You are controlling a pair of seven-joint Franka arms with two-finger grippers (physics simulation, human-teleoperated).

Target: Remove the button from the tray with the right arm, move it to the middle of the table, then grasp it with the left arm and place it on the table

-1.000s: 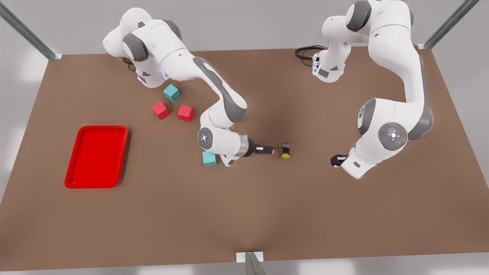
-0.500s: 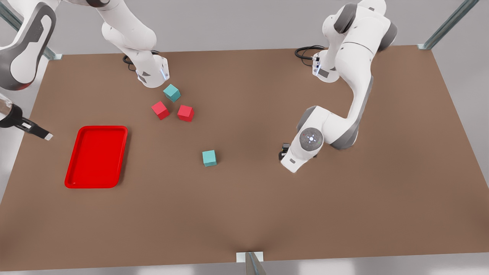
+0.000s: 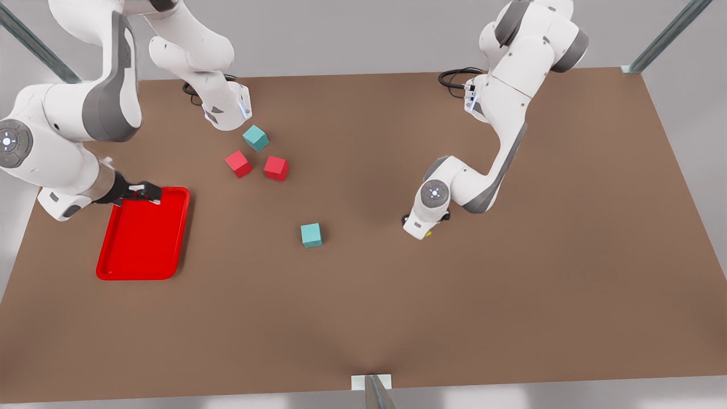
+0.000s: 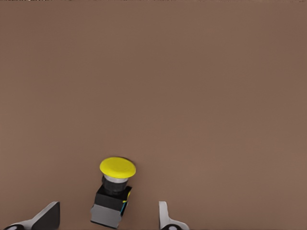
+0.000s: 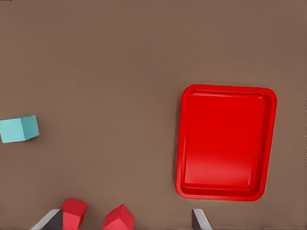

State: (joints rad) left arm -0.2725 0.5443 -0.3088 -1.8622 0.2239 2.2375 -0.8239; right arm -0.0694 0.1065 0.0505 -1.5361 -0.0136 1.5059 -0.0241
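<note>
The button [image 4: 115, 189], with a yellow cap and a black base, lies on its side on the brown table [image 3: 511, 295]. My left gripper [image 4: 106, 213] is open, with one finger on each side of the button and neither touching it. In the front view the left arm's hand covers the button [image 3: 427, 233], apart from a sliver of yellow near the table's middle. The red tray [image 3: 142, 261] sits at the front view's left with nothing in it. My right gripper [image 3: 149, 193] hangs open over the tray's far edge. The tray [image 5: 225, 143] also appears in the right wrist view.
Two red cubes [image 3: 238, 163] [image 3: 276, 168] and a teal cube [image 3: 255, 138] sit near the base of the arm on the front view's left. Another teal cube [image 3: 311, 235] lies between the tray and the button. Black cables [image 3: 454, 76] lie by the other base.
The right arm let go of the button in the middle, swung away past the table's edge and came back over the tray. The left arm moved in over the button.
</note>
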